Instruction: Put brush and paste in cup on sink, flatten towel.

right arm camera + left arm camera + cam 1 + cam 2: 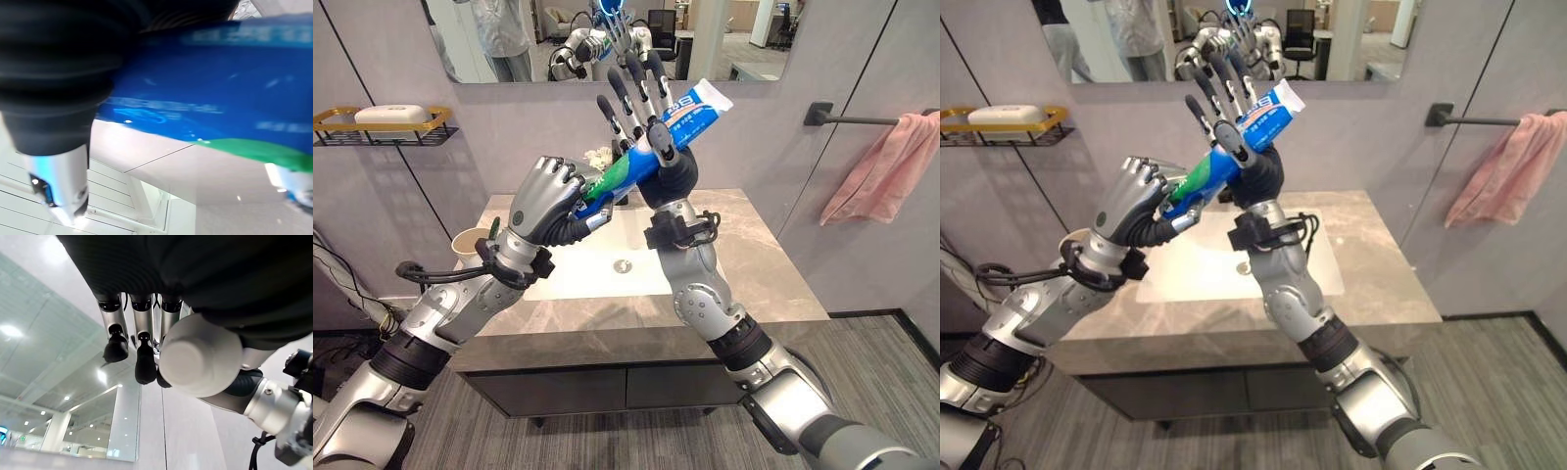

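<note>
A blue, green and white toothpaste tube (690,113) is held slanted in the air above the sink basin (570,279), in front of the mirror. My left hand (543,201) is curled round its lower cap end, and the white cap (200,355) shows past the fingers in the left wrist view. My right hand (636,108) stands upright behind the tube with its fingers straight and spread; the tube lies across the palm, with the thumb over it. A pale cup (470,243) stands on the counter at the left. A pink towel (886,166) hangs bunched on a wall bar at the right.
The grey stone counter (754,264) surrounds the basin. A gold-rimmed wall shelf (382,122) at the left carries a white soap bar. The mirror (509,39) reflects a person standing behind me. Dark cabinet fronts sit under the counter.
</note>
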Available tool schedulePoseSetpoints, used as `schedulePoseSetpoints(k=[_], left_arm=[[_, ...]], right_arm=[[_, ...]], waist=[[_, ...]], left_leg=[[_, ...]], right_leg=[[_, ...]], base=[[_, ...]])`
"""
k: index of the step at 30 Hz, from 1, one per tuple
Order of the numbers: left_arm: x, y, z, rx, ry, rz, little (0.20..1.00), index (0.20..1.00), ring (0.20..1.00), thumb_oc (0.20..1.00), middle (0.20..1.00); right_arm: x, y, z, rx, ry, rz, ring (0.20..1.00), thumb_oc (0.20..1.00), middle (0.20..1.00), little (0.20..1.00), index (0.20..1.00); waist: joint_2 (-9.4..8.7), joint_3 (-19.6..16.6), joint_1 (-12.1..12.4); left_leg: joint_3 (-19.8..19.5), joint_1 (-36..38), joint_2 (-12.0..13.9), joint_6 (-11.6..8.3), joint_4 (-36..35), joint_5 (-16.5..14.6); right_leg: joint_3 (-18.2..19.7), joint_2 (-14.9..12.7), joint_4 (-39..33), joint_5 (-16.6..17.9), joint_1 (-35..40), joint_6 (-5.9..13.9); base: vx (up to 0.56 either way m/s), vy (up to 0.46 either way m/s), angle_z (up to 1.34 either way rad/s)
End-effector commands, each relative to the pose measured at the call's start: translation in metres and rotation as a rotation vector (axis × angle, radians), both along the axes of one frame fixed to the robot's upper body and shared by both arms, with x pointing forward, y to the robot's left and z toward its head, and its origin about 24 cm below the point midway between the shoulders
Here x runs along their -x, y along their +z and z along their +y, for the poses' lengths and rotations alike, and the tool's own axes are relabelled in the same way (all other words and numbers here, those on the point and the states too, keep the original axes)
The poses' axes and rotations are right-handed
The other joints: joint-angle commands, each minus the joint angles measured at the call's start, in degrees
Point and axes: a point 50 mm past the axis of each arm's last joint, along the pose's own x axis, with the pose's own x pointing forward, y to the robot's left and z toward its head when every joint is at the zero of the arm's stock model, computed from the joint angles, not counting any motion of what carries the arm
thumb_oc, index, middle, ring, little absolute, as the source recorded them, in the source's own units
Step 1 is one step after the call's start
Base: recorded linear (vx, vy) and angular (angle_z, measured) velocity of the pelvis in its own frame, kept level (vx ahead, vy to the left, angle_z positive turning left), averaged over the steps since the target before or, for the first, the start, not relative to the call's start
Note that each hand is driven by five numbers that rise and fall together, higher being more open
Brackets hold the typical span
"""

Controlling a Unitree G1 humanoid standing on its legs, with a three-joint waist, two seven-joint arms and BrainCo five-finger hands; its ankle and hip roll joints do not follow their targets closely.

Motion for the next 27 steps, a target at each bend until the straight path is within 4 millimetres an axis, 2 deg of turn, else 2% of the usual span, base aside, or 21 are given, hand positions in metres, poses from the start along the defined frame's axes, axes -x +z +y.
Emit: schedulePoseSetpoints(k=[1, 3, 4, 5, 6, 7, 16, 18, 19, 27], left_arm=[[-0.009, 0.021, 0.019, 0.025, 0.078, -0.048, 0.2, 0.2, 0.2, 0.2, 0.2], [-0.01, 0.02, 0.02, 0.032, 0.081, -0.041, 0.2, 0.2, 0.2, 0.2, 0.2], [-0.01, 0.02, 0.02, 0.036, 0.081, -0.036, 0.2, 0.2, 0.2, 0.2, 0.2], [-0.01, 0.019, 0.02, 0.04, 0.083, -0.034, 0.2, 0.2, 0.2, 0.2, 0.2], [-0.01, 0.019, 0.021, 0.042, 0.083, -0.033, 0.2, 0.2, 0.2, 0.2, 0.2], [-0.01, 0.02, 0.02, 0.044, 0.079, -0.033, 0.2, 0.2, 0.2, 0.2, 0.2], [-0.007, 0.02, 0.02, 0.082, 0.075, -0.036, 0.2, 0.2, 0.2, 0.2, 0.2], [-0.006, 0.02, 0.02, 0.105, 0.078, -0.035, 0.89, 0.89, 0.89, 0.89, 0.89], [-0.005, 0.02, 0.021, 0.121, 0.078, -0.036, 1.0, 1.0, 1.0, 1.0, 1.0], [0.02, 0.012, 0.035, 0.315, 0.104, -0.056, 1.0, 1.0, 1.0, 1.0, 1.0]], right_arm=[[0.009, 0.046, -0.008, -0.178, 0.006, -0.151, 1.0, 1.0, 1.0, 1.0, 1.0], [0.011, 0.046, -0.008, -0.171, 0.012, -0.16, 1.0, 1.0, 1.0, 1.0, 1.0], [0.011, 0.046, -0.008, -0.17, 0.015, -0.159, 0.831, 0.831, 0.831, 0.831, 0.831], [0.011, 0.046, -0.007, -0.169, 0.017, -0.16, 0.529, 0.529, 0.529, 0.529, 0.529], [0.011, 0.046, -0.007, -0.166, 0.02, -0.161, 0.335, 0.335, 0.335, 0.335, 0.335], [0.012, 0.046, -0.006, -0.155, 0.018, -0.165, 0.2, 0.2, 0.2, 0.2, 0.2], [0.012, 0.042, -0.004, -0.111, 0.01, -0.166, 0.2, 0.2, 0.2, 0.2, 0.2], [0.011, 0.042, -0.005, -0.116, 0.001, -0.159, 0.2, 0.2, 0.2, 0.2, 0.2], [0.011, 0.042, -0.006, -0.122, -0.004, -0.154, 0.2, 0.2, 0.2, 0.2, 0.2], [0.007, 0.049, -0.017, -0.166, -0.189, -0.126, 0.2, 0.2, 0.2, 0.2, 0.2]], waist=[[-2.3, -0.1, 0.4], [-2.29, 0.0, 0.3], [-2.3, 0.1, 0.2], [-2.35, 0.1, 0.3], [-2.36, 0.2, 0.3], [-2.4, 0.2, 0.3], [-2.54, 0.4, 0.3], [-2.53, 0.6, 0.3], [-2.57, 0.6, 0.4], [-2.79, 1.3, 2.4]], left_leg=[[-3.3, 1.9, 0.4, -1.28, 0.3, -3.1], [-3.3, 1.8, 0.4, -1.25, 0.3, -3.1], [-3.2, 1.9, 0.4, -1.24, 0.3, -3.1], [-3.2, 1.9, 0.4, -1.24, 0.3, -3.1], [-3.2, 1.8, 0.4, -1.23, 0.3, -3.1], [-3.2, 1.8, 0.4, -1.22, 0.3, -3.2], [-3.2, 2.2, 0.3, -1.03, 0.3, -3.5], [-3.2, 2.3, 0.3, -0.97, 0.3, -3.5], [-3.2, 2.2, 0.3, -0.95, 0.3, -3.5], [-4.1, 1.8, 0.2, -0.76, 0.3, -3.4]], right_leg=[[-0.6, -4.4, 0.6, 1.7, 0.5, 4.78], [-0.5, -4.5, 0.6, 1.7, 0.3, 4.79], [-0.5, -4.5, 0.6, 1.7, 0.3, 4.79], [-0.5, -4.5, 0.6, 1.7, 0.3, 4.8], [-0.5, -4.5, 0.6, 1.7, 0.2, 4.8], [-0.4, -4.5, 0.6, 1.7, 0.2, 4.82], [-0.4, -4.5, 1.0, 1.4, 0.3, 4.82], [-0.4, -4.5, 1.1, 1.3, 0.3, 4.82], [-0.4, -4.5, 1.1, 1.3, 0.4, 4.8], [-1.4, -4.7, 1.3, 1.1, 0.5, 4.58]], base=[[0.0, 0.0, 0.0], [0.0, 0.0, 0.0], [0.0, 0.0, 0.0], [0.0, 0.0, 0.0], [0.0, 0.0, 0.0], [0.0, 0.0, 0.0], [0.0, 0.0, 0.0], [0.0, 0.0, 0.0], [0.0, 0.0, 0.0], [0.0, -0.001, 0.01]])
